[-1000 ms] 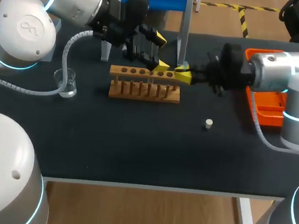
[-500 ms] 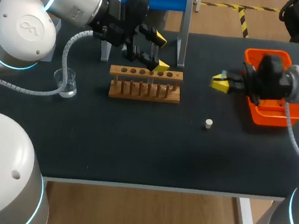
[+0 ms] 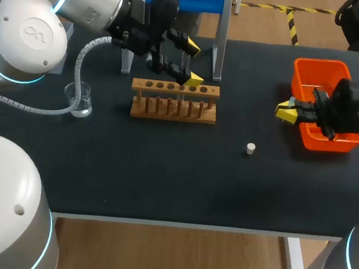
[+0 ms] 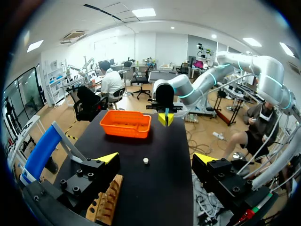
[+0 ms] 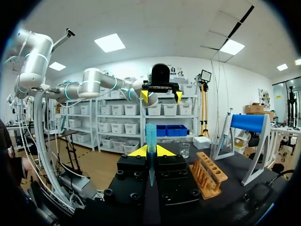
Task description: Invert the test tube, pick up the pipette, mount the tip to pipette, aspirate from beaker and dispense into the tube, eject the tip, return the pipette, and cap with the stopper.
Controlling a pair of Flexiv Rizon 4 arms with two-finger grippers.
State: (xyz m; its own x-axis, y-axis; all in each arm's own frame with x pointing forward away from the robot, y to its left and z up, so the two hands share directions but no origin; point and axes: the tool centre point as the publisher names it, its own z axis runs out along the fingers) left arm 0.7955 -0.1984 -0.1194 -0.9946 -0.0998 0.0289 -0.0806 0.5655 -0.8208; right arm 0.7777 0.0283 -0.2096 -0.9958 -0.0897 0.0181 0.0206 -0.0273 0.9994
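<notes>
- Right fingers [image 3: 286, 112]: closed from both sides on what I take for the pipette tip [image 5: 150, 134], slim, blue and tapered. Its long axis runs across the fingers.
- Position: just beside the orange tray [image 3: 327, 73], well apart from the wooden rack [image 3: 175, 100], which lies ahead and a little aside.
- Left fingers [image 3: 192, 62]: wide open, empty, over the rack's holes. I judge them the likely obstruction.
- Stopper [image 3: 250, 148]: loose on the bench.

The head view looks down from above and behind over the whole worktop [image 3: 161, 184]. Both wrist views sit low, facing each other along their jaws; all share the wooden rack [image 3: 175, 100].
</notes>
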